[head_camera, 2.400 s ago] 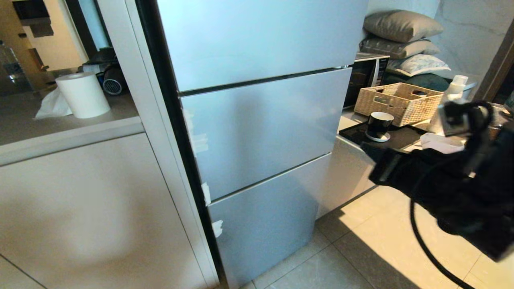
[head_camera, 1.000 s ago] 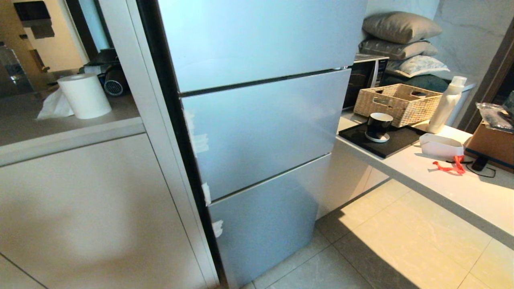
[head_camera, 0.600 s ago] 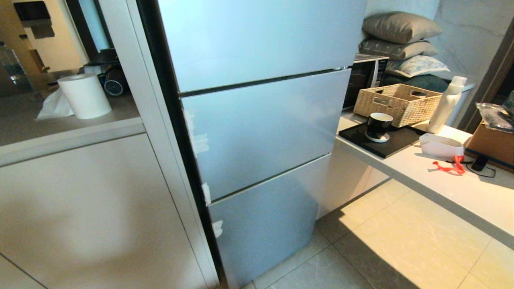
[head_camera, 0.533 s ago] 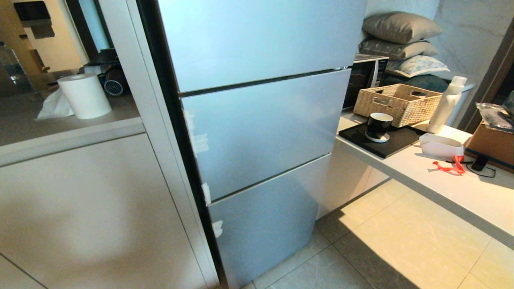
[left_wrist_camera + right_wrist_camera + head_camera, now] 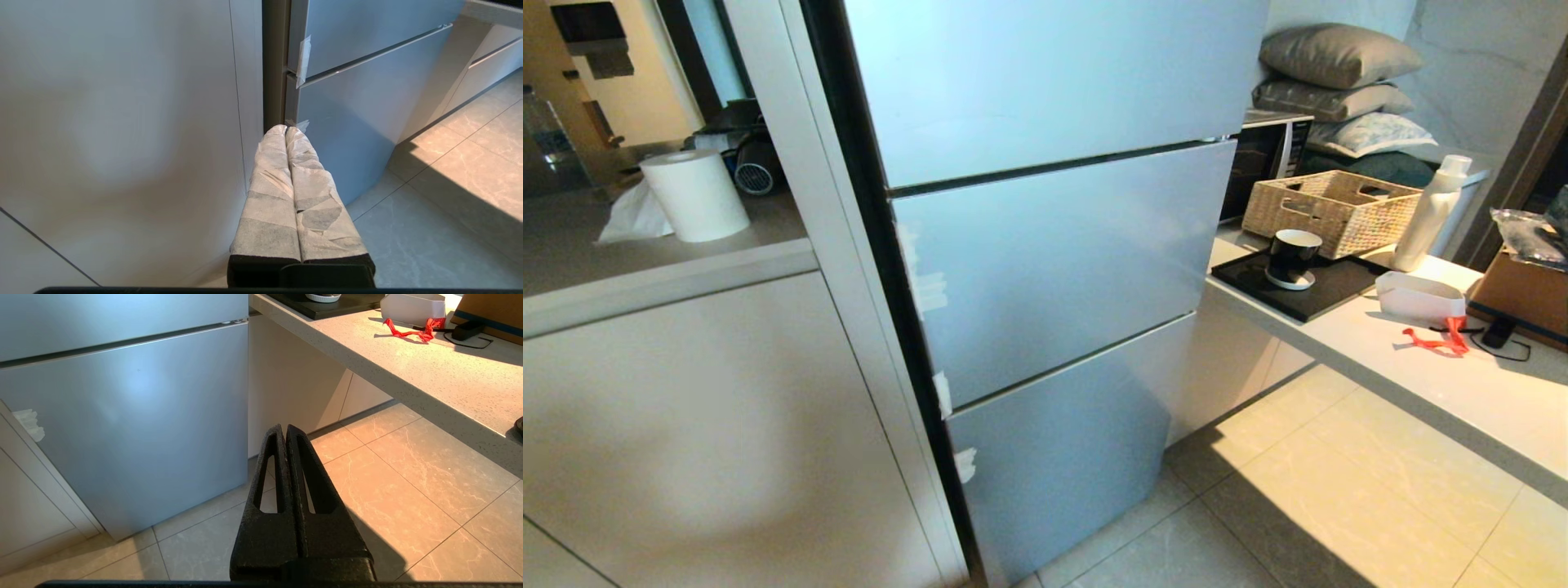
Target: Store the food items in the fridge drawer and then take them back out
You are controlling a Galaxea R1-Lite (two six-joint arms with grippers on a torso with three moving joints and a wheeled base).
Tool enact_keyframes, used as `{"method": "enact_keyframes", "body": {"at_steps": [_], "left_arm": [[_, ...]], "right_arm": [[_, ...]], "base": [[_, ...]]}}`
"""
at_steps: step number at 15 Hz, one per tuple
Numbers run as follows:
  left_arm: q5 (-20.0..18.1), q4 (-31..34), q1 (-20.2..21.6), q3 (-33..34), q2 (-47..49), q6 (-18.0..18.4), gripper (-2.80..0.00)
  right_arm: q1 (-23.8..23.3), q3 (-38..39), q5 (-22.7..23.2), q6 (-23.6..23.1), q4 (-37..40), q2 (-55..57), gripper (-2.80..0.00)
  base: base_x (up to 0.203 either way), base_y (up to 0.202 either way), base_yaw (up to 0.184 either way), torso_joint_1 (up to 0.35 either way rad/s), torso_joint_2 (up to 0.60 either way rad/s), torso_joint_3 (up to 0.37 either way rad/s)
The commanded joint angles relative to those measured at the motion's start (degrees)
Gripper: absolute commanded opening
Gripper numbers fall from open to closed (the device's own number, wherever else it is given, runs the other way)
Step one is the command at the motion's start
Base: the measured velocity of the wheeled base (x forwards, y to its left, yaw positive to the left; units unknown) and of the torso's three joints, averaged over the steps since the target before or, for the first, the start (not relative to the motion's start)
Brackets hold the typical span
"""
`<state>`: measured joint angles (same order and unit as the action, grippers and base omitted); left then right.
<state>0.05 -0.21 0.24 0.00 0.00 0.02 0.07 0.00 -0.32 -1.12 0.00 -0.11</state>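
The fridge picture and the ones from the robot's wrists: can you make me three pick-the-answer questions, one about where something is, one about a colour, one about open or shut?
1. Where does the black mug stand?
A. on the floor
B. on the dark tray beside the wicker basket
C. on the pillows

2. What colour is the strap lying on the counter?
A. red
B. blue
C. green

3. How are the fridge fronts?
A. top one swung open
B. bottom one pulled out
C. all shut

Answers: 1 B, the mug sits on the tray in front of the basket. 2 A, it shows bright red in the head view and the right wrist view. 3 C, all three panels lie flush with only thin gaps between them.
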Motion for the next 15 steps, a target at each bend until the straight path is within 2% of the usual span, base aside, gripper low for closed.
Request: {"method": "enact_keyframes", "body": {"at_steps": [1, 3, 4, 5, 7, 10, 13, 15], "left_arm": [[0.09, -0.16, 0.02, -1.8, 0.24, -1.18, -2.8], [-0.62, 0.51, -0.01, -9.46, 3.93, -6.05, -2.8], [-1.07, 0.48, -0.06, -12.26, 8.73, -9.23, -2.8], [-1.51, 0.16, -0.2, -14.44, 14.11, -12.94, -2.8], [-2.79, -3.47, -0.85, -18.0, 28.21, -22.84, -2.8], [-3.75, -16.13, -1.36, -20.74, 48.33, -34.39, -2.8], [-4.31, -31.06, -1.71, -22.99, 66.15, -41.76, -2.8], [-4.61, -36.95, -2.14, -26.72, 76.45, -46.8, -2.8]], "right_arm": [[0.01, 0.0, -0.04, -0.02, 0.0, 0.11, -2.8], [0.01, 0.0, -0.04, -0.02, 0.0, 0.11, -2.8], [0.01, 0.0, -0.04, -0.02, 0.0, 0.11, -2.8], [0.01, 0.0, -0.03, -0.02, 0.0, 0.11, -2.8], [0.01, 0.0, -0.04, -0.02, 0.0, 0.11, -2.8], [0.01, 0.0, 0.04, -0.02, 0.0, 0.11, -2.8], [0.01, 0.0, -0.04, -0.02, 0.0, 0.11, -2.8], [0.01, 0.0, 0.05, -0.02, 0.0, 0.11, -2.8]], "base": [[0.0, 0.0, 0.0, 0.0, 0.0, 0.0], [0.0, 0.0, 0.0, 0.0, 0.0, 0.0], [0.0, 0.0, 0.0, 0.0, 0.0, 0.0], [0.0, 0.0, 0.0, 0.0, 0.0, 0.0], [0.0, 0.0, 0.0, 0.0, 0.0, 0.0], [0.0, 0.0, 0.0, 0.0, 0.0, 0.0], [0.0, 0.0, 0.0, 0.0, 0.0, 0.0], [0.0, 0.0, 0.0, 0.0, 0.0, 0.0]]}}
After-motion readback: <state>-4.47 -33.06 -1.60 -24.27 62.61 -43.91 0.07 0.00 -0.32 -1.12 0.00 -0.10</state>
